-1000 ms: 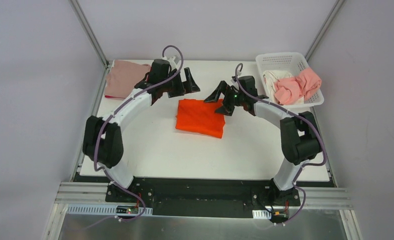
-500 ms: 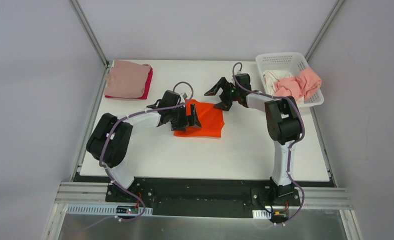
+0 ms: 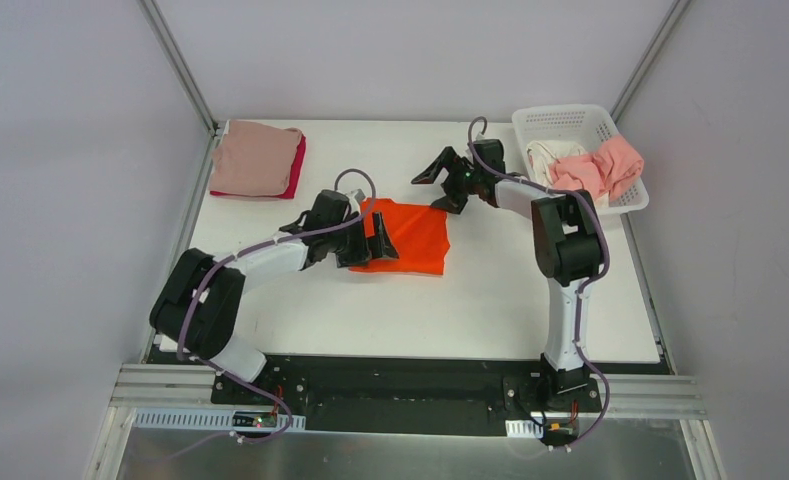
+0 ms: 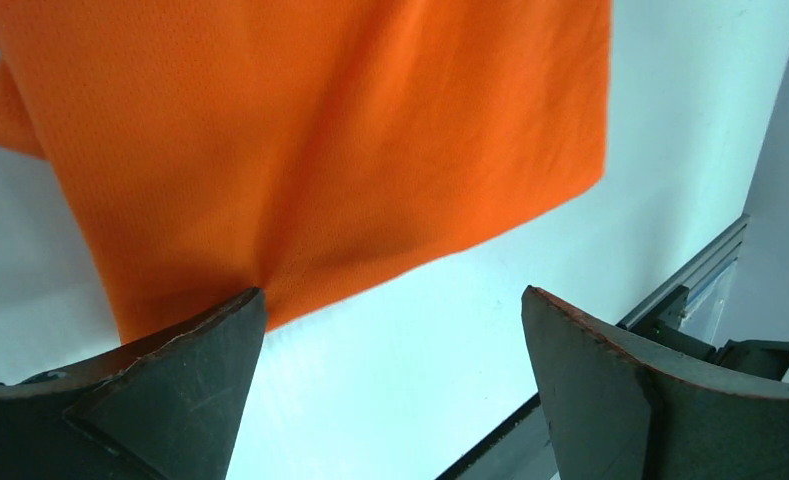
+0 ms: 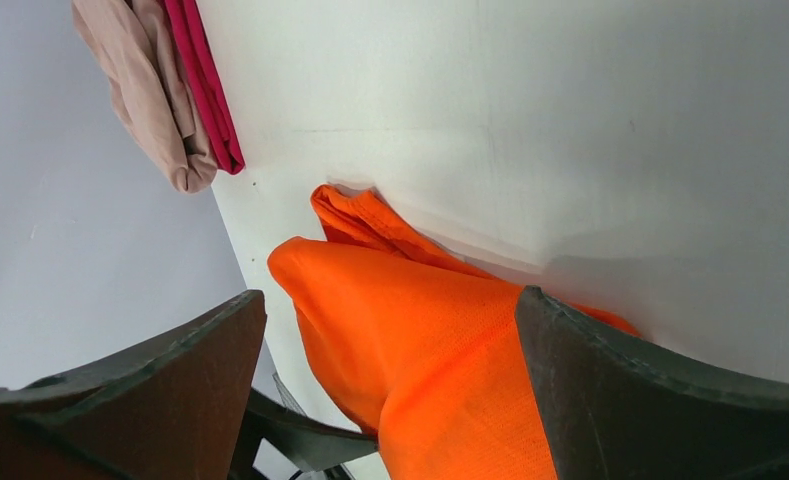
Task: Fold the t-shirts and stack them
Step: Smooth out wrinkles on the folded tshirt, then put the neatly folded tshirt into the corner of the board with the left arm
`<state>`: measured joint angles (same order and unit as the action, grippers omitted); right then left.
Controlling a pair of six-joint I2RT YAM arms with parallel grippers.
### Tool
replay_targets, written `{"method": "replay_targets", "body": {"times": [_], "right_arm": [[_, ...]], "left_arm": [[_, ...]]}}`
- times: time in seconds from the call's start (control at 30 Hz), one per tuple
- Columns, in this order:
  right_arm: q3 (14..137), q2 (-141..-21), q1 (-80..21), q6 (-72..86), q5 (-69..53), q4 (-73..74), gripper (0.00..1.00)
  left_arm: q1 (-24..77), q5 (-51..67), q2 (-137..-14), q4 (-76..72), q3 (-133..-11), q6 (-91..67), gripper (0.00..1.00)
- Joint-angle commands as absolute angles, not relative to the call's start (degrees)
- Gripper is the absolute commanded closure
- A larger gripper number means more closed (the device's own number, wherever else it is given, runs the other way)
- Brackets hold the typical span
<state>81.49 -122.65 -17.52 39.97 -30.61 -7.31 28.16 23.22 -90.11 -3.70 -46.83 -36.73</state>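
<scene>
A bright orange t-shirt [image 3: 415, 238] lies folded flat in the middle of the table. My left gripper [image 3: 382, 236] is open at the shirt's left edge. In the left wrist view [image 4: 390, 330] one finger [image 4: 200, 350] hovers over the orange cloth [image 4: 300, 140], and bare table lies between the jaws. My right gripper [image 3: 436, 188] is open just beyond the shirt's far right corner. Its wrist view [image 5: 390, 340] shows the orange cloth [image 5: 440, 350] between the open jaws, not gripped. A dusty pink shirt [image 3: 252, 155] lies folded on a crimson one [image 3: 297, 165] at the far left.
A white lattice basket [image 3: 560, 118] at the far right corner holds a salmon pink shirt [image 3: 600, 168] and a white one [image 3: 542, 156]. The folded pink and crimson stack [image 5: 160, 100] also shows in the right wrist view. Metal frame posts stand at the table's far corners.
My left gripper has come from beyond the orange shirt's far edge to its left edge. My right arm has folded up, its gripper drawn back toward the far side of the table.
</scene>
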Motion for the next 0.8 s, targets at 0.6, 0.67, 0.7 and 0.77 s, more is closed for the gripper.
{"method": "replay_targets", "body": {"times": [0.6,0.67,0.7,0.77], "right_arm": [[52.6,-85.31,-20.13,31.65,-21.1,3.6,0.0],[50.06,-81.98,-20.12,31.73,-19.23,4.09,0.0],[49.29,-80.52,-20.11,31.71,-18.17,4.53,0.0],[48.04,-77.73,-20.08,31.38,-16.75,5.44,0.0]], "left_arm": [[17.43,13.4,-94.24,8.34,-59.23,-34.41,0.02],[17.32,17.25,-97.71,8.26,-61.6,-33.6,0.04],[17.31,18.42,-99.26,8.06,-62.47,-33.57,0.06],[17.31,18.63,-101.99,7.82,-63.84,-33.64,0.08]]}}
